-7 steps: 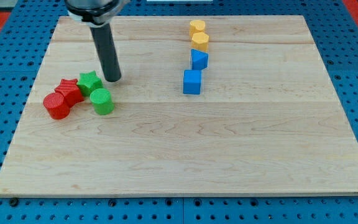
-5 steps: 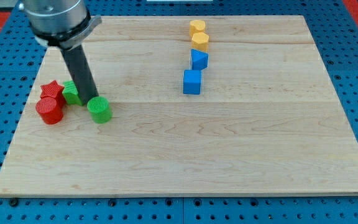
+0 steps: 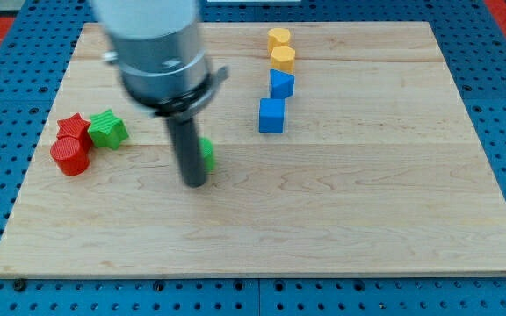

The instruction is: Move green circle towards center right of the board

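The green circle (image 3: 207, 154) lies left of the board's middle, mostly hidden behind my rod; only its right edge shows. My tip (image 3: 194, 183) rests on the board just left of and below it, touching or nearly touching it. The rod and arm body are motion-blurred.
A green star (image 3: 107, 129), a red star (image 3: 72, 127) and a red circle (image 3: 69, 156) cluster at the view's left. A blue cube (image 3: 271, 115), a blue triangle-like block (image 3: 281, 84) and two yellow blocks (image 3: 281, 58) line up at top centre. The wooden board (image 3: 367, 202) lies on a blue pegboard.
My rod has swept right and down. The green circle has slid right, away from the left cluster. The green star and red blocks shifted left earlier and now stand still.
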